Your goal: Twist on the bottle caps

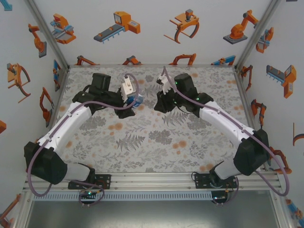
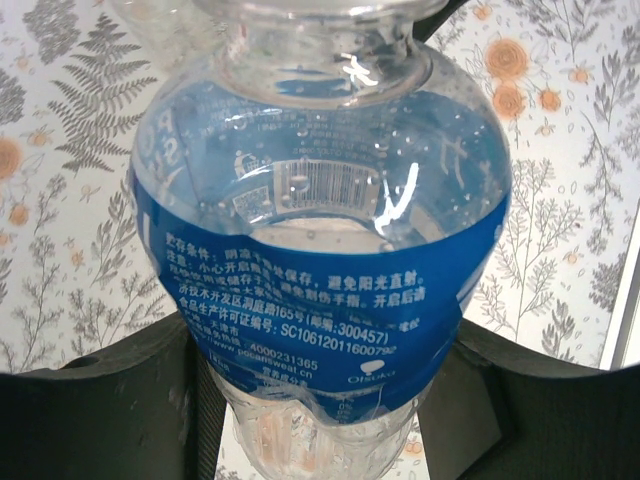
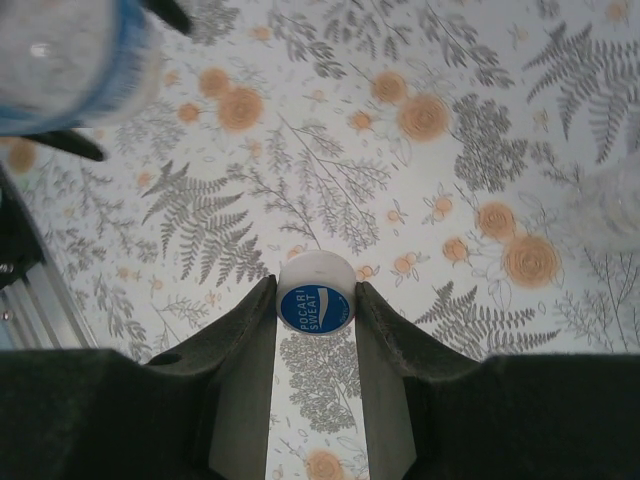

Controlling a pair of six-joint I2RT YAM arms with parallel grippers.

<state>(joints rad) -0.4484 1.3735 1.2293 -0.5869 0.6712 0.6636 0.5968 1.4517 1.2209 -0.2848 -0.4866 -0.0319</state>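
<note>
Though narrow, jaws on cap [image 3: 316, 292], bottle [image 2: 320, 300].

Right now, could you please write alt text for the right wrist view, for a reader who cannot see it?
Two dark fingers pinch a small white cap with a blue top printed POCARI SWEAT, seen against a floral table. At the upper left, blurred, is part of a bottle with a blue label.

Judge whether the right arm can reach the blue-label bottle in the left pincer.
Probably yes: the right pincer, gripping the cap, faces the bottle close by in the left pincer, with nothing visible between them.
</note>
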